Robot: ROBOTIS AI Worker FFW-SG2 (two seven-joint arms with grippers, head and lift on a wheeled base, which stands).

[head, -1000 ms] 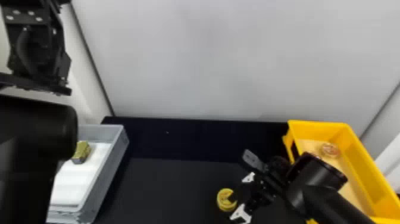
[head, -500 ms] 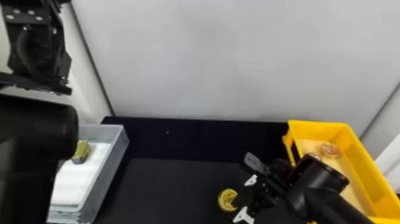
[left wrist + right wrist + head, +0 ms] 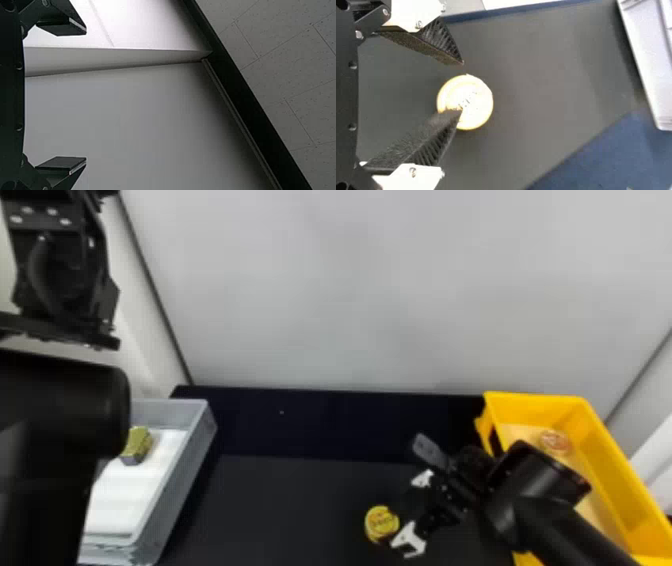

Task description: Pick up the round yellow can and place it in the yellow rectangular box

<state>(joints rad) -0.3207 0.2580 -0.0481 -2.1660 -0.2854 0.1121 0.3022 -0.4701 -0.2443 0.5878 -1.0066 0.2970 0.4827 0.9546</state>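
Yellow and round, the can (image 3: 382,522) sits on the dark surface (image 3: 280,505) with its round end facing up, outside the yellow rectangular box (image 3: 565,405) over to its right. The right claw (image 3: 395,508) is by it with its fingers partly open, their tips closer together than their bases. One fingertip overlaps the can's edge in the right wrist view (whether it actually touches, I can't tell), while the other stands apart, so the claw has no grip on it. The right arm (image 3: 565,530) passes over part of the box, where a reddish round item (image 3: 555,441) lies. Away to the left, the raised left claw (image 3: 50,220) is wide open and empty. A grey bin (image 3: 187,470) there holds a white sheet (image 3: 122,500) and a small olive-yellow block (image 3: 136,445).
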